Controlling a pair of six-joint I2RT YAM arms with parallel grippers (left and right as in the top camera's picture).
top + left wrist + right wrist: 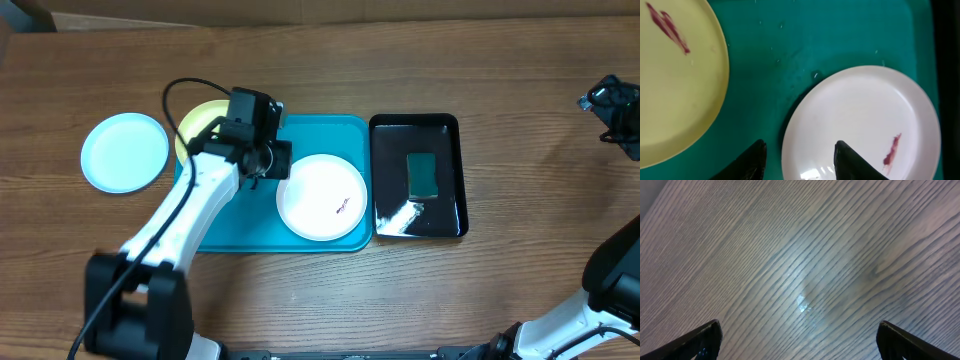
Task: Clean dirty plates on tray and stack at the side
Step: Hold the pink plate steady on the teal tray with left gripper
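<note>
Left tool [799,146] hung released, its fingers [752,162] apart astride the white plate's [865,110] rim on the tray [840,35]. Yellow plate [675,95] lay beside it on the same tray (each bore a red smear [892,150]). Blue plate [124,151] sat on the desk [400,290], left of the tray. Right tool [799,326] gaped, empty, above desk far right.

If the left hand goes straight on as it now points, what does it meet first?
Probably the white plate, whose rim lies inside the open left hand; depth is unclear.
</note>
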